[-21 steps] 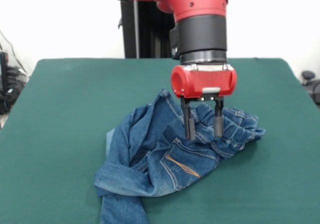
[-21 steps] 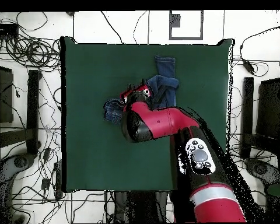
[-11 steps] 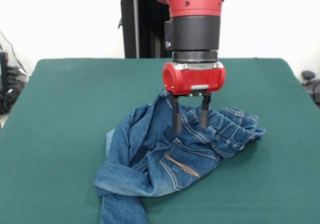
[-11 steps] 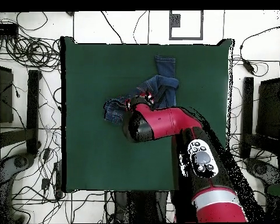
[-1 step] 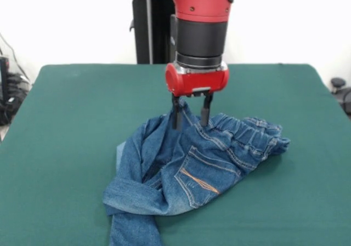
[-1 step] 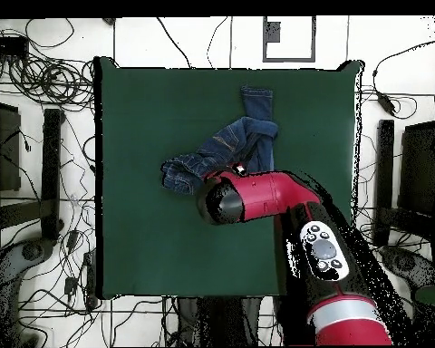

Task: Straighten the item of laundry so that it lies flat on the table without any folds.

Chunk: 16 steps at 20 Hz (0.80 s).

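- The jeans lie crumpled on the table, somewhat toward the middle of the green top and well inside all of its edges.
- In the front view the garment is bunched: the gathered waistband runs off toward the right of the picture, with its end rucked up into a small heap.
- A back pocket with orange stitching faces up, roughly in the middle of the heap.
- On the left of the picture the fabric is folded over itself in several thick ridges. One leg trails toward the lower edge of the front view and runs out of frame there.
- The garment is not flat; folds and overlaps show over most of its area.
- The gripper hangs straight down from the red and black arm, above the far edge of the jeans near the waistband.
- Its two dark fingers stand apart with a clear gap between them; denim shows in that gap behind them. The tips are at or just over the cloth; whether they touch it cannot be told.
- Nothing is clamped between the fingers.
- In the overhead view the jeans sit in the upper middle part of the table, with one leg reaching toward the top edge of the picture. The arm covers the part of the garment nearest the robot, and the gripper itself is hidden under it.
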{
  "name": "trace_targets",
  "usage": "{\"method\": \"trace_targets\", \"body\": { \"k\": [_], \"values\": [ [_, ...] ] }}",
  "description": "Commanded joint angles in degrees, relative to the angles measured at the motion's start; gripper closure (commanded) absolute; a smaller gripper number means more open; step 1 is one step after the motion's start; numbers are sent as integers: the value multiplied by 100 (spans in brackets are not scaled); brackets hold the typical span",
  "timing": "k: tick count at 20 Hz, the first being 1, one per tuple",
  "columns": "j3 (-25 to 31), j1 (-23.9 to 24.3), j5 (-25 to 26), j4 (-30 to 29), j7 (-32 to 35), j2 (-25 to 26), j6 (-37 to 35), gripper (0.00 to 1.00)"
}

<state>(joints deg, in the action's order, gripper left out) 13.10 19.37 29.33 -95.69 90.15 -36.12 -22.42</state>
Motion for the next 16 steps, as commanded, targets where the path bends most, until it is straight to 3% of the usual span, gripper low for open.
{"method": "trace_targets", "body": {
  "k": [1, 8, 16],
  "values": [
    [763, 103, -4, -511, -551, -109, -729, 0],
    [790, 142, 57, -551, -530, -246, -880, 0],
    [719, 93, 266, -401, -371, 209, -475, 0]
  ]
}}
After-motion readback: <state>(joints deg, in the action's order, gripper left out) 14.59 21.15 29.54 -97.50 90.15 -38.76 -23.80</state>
